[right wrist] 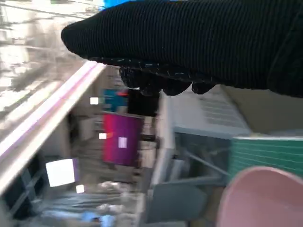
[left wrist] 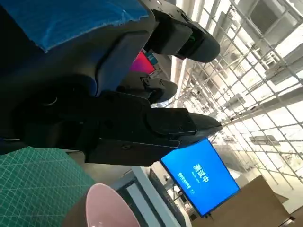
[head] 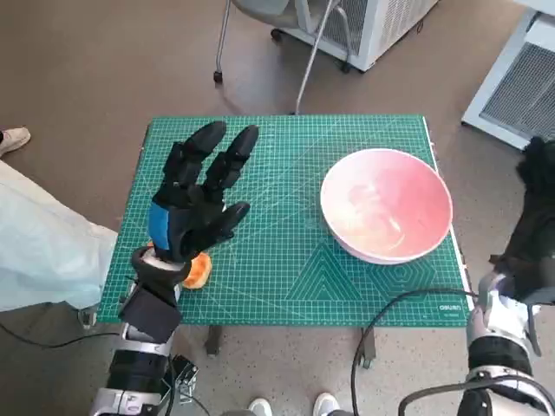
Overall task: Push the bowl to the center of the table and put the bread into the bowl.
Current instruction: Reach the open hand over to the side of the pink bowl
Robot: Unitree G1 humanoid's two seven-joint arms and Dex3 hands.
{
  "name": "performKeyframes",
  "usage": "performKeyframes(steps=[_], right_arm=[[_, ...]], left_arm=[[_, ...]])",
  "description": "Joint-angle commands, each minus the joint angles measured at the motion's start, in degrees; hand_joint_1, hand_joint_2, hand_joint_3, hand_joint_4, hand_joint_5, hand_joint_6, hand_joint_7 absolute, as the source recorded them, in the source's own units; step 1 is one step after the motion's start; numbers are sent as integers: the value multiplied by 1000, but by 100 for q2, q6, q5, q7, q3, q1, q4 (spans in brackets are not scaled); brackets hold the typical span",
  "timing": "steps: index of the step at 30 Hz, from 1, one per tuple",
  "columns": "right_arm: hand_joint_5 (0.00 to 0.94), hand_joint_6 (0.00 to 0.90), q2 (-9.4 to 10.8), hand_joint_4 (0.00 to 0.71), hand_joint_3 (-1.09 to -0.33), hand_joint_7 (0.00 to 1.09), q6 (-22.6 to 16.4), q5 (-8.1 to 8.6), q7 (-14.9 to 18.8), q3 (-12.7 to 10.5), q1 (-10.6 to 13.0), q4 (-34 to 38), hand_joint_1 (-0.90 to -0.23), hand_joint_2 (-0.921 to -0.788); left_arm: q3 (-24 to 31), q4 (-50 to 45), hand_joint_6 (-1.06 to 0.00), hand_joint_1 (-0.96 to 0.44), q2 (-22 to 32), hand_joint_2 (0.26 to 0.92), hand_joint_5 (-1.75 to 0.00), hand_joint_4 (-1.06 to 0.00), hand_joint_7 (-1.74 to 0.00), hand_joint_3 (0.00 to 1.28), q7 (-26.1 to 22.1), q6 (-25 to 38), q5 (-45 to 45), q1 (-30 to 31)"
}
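Observation:
The pink bowl [head: 386, 204] stands on the right part of the green mat [head: 286, 286], near the table's right edge; its rim also shows in the left wrist view [left wrist: 106, 205] and the right wrist view [right wrist: 265, 198]. The orange-brown bread [head: 198, 270] lies near the mat's front left corner, half hidden under my left wrist. My left hand [head: 204, 195] is raised above the mat's left part, fingers spread and holding nothing [left wrist: 156, 123]. My gloved right hand [head: 533, 217] is lifted just beyond the table's right edge, beside the bowl and apart from it, empty [right wrist: 189, 42].
A person's pale sleeve or leg [head: 39, 247] reaches in at the left of the table. Chair legs [head: 303, 61] and white cabinets [head: 520, 78] stand beyond the far edge. Feet [head: 290, 406] show at the near side. A black cable [head: 390, 312] runs off the front right corner.

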Motion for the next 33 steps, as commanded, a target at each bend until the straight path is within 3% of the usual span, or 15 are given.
performKeyframes(steps=[1,7,15,24,33], right_arm=[[2,52,133,318,-899,750,464,89,112,-29,-79,326,-566,-921],[1,93,241,314,-852,665,876,204,384,-118,-260,524,-579,-921],[0,149,443,273,-842,548,1496,472,703,-351,-521,684,-516,-921],[1,175,669,257,-826,482,1867,369,529,-325,-692,761,-520,-921],[12,225,1009,267,-822,416,2085,577,736,-525,-888,773,-530,-921]], left_arm=[[37,11,-274,-201,42,921,-1,-412,-528,246,-41,2,-111,-59],[76,-60,-278,-201,75,921,-2,-414,-530,245,-79,44,-158,-35],[152,-272,-282,-205,138,921,-5,-419,-537,241,-81,120,-166,70],[230,-678,-266,-210,208,921,-11,-434,-586,239,-13,292,-87,294],[351,-1143,-211,-219,296,921,-6,-426,-708,233,63,551,-17,547]])
